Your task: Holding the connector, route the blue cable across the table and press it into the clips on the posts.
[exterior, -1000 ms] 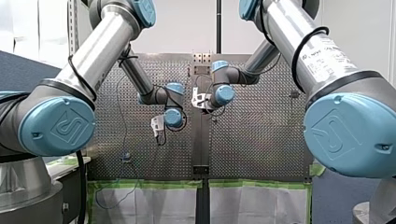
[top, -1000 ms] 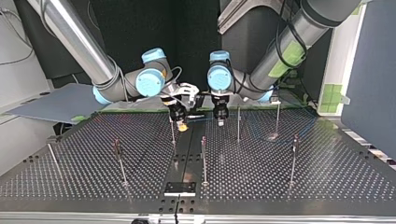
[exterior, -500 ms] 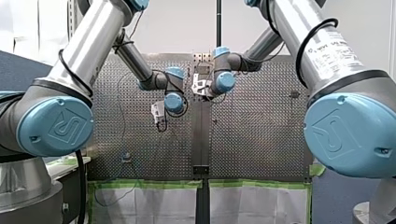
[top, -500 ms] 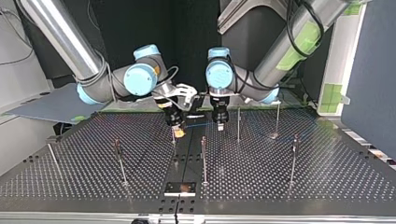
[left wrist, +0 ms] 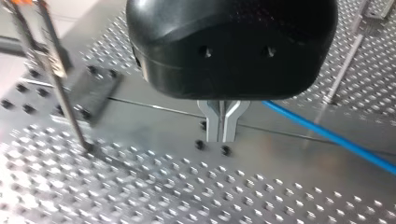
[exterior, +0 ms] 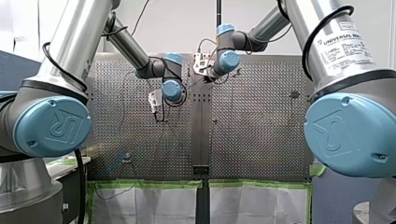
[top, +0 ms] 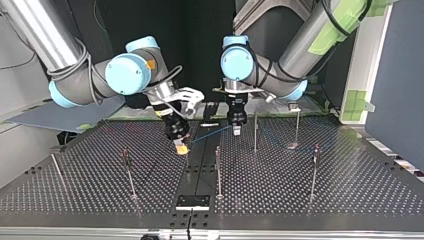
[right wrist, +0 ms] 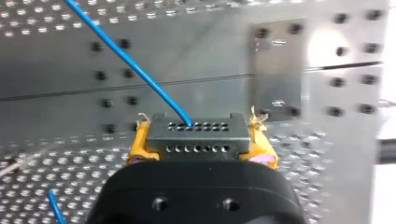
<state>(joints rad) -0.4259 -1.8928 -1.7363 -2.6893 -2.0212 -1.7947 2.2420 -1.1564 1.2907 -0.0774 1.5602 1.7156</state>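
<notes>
In the top view my right gripper (top: 181, 148), with yellow pads, comes in from the left and is shut on the grey connector (right wrist: 196, 137). The blue cable (top: 210, 133) leaves the connector and runs taut to my left gripper (top: 236, 131), whose metal fingers (left wrist: 222, 126) stand shut. It leaves the far side of those fingers as the cable (left wrist: 327, 135) and trails over the table. Both grippers hang well above the perforated table (top: 280, 190) near its centre seam. Thin posts stand around them: one post (top: 255, 132) right beside my left gripper and another post (top: 218, 170) nearer the camera.
More posts stand at the top view's left (top: 129, 172) and right (top: 314, 170), with one far right (top: 297, 125). A black plate (top: 192, 201) lies on the seam at the near edge. A post (left wrist: 60, 79) and plate (left wrist: 95, 91) sit beside my left fingers.
Both grippers have moved across the table toward the top view's camera. My right gripper also went to that view's left, so the cable stretch between the two grippers has grown longer.
</notes>
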